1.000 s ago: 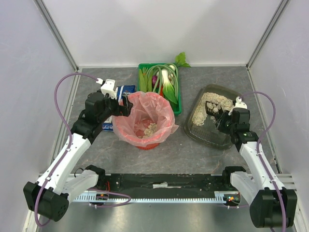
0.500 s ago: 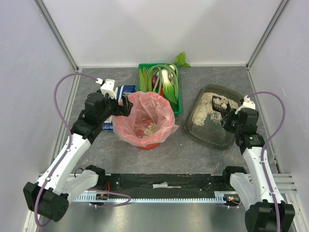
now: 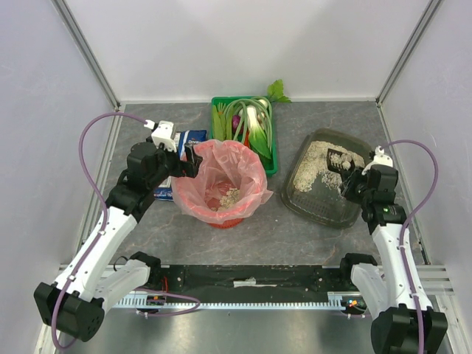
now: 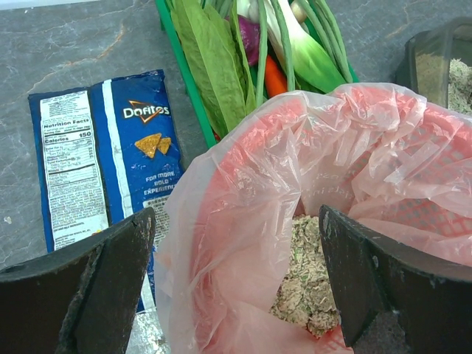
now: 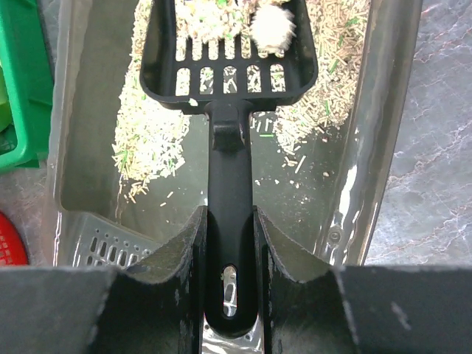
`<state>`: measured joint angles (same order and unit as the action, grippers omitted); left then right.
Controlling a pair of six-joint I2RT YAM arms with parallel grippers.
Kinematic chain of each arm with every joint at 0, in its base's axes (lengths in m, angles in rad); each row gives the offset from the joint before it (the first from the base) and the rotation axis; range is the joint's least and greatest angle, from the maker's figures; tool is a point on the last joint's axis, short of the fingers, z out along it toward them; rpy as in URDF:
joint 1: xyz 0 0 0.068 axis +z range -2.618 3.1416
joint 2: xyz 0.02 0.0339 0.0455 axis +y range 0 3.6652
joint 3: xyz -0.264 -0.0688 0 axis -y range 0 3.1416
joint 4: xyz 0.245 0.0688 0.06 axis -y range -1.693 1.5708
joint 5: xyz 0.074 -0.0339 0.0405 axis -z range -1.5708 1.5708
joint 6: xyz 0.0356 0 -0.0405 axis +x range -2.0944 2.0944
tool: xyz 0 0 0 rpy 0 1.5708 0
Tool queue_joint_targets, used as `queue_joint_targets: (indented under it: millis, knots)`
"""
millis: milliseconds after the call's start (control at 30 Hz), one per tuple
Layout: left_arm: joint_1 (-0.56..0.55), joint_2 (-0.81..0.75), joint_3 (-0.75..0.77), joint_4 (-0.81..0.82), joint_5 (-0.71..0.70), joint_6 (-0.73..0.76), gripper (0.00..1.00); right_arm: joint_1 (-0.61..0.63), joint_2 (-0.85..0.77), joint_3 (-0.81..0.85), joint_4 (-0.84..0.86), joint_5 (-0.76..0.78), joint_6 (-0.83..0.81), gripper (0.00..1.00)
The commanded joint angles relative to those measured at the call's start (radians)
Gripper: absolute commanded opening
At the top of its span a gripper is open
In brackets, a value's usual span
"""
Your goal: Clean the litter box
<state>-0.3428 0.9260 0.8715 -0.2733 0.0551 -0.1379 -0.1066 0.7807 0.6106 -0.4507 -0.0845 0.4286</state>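
Table point(image 3: 280, 228): grey stone-patterned top.
Right gripper point(image 5: 229, 230): fingers clamped on the handle of a black slotted litter scoop point(image 5: 226, 158), over the tray's 3 o'clock side.
Litter scoop: head pointing to 11 o'clock in the top view, carrying beige granules and a pale clump point(image 5: 273, 29).
Litter box point(image 3: 324, 210): dark translucent tray at 3 o'clock from the bin, close beside it. Beige litter point(image 3: 313, 158) heaped toward its far end, near end mostly bare floor.
Left gripper point(image 4: 236, 243): fingers wide apart, holding nothing, straddling the bag's rim at the bin's 9 o'clock side. Contact with the bag not clear.
Red bin point(image 3: 230, 221): round, lined with a pink bag point(image 4: 251, 169), a small heap of litter at the bottom.
Doritos bag point(image 4: 96, 155): blue, flat on the table at 10 o'clock from the bin, partly under the left finger.
Green crate point(image 3: 215, 110): at 12 o'clock from the bin, just behind it, packed with leafy greens point(image 4: 214, 66), a carrot and a purple vegetable.
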Motion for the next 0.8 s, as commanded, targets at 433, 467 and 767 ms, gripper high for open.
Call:
queue_joint_targets:
  millis: [433,467,767]
  knots:
    - [-0.002,-0.004,-0.005,0.051,0.011,0.001,0.97,-0.002,-0.146,-0.014,0.063,-0.018,-0.091,0.00]
    - [-0.001,-0.004,-0.005,0.051,0.011,0.001,0.97,-0.002,-0.152,-0.015,0.066,-0.029,-0.093,0.00]
    - [-0.002,-0.003,-0.002,0.054,-0.003,-0.011,0.97,0.019,-0.207,0.012,0.021,0.011,-0.117,0.00]
